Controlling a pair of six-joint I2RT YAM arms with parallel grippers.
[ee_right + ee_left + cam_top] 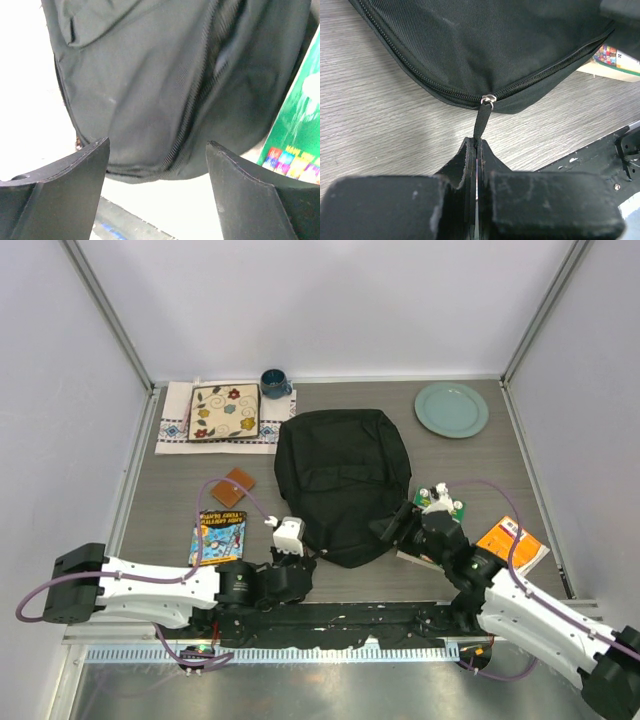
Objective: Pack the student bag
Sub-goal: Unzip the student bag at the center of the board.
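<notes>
The student bag (343,483), a big black backpack, lies flat in the middle of the table. My left gripper (302,560) is at its near left corner. In the left wrist view this gripper (477,142) is shut on the black zipper pull tab (481,122), which hangs from the metal slider (488,99) on the bag's edge (485,45). My right gripper (396,530) is at the bag's near right corner. In the right wrist view it (157,150) stands open, nothing between its fingers, facing the bag's zippered side (165,75).
A colourful book (295,130) lies next to the bag beside my right gripper. On the table are a comic book (217,537), a small brown notebook (233,487), an orange book (512,543), a patterned tile on a cloth (224,412), a blue mug (274,383) and a green plate (452,409).
</notes>
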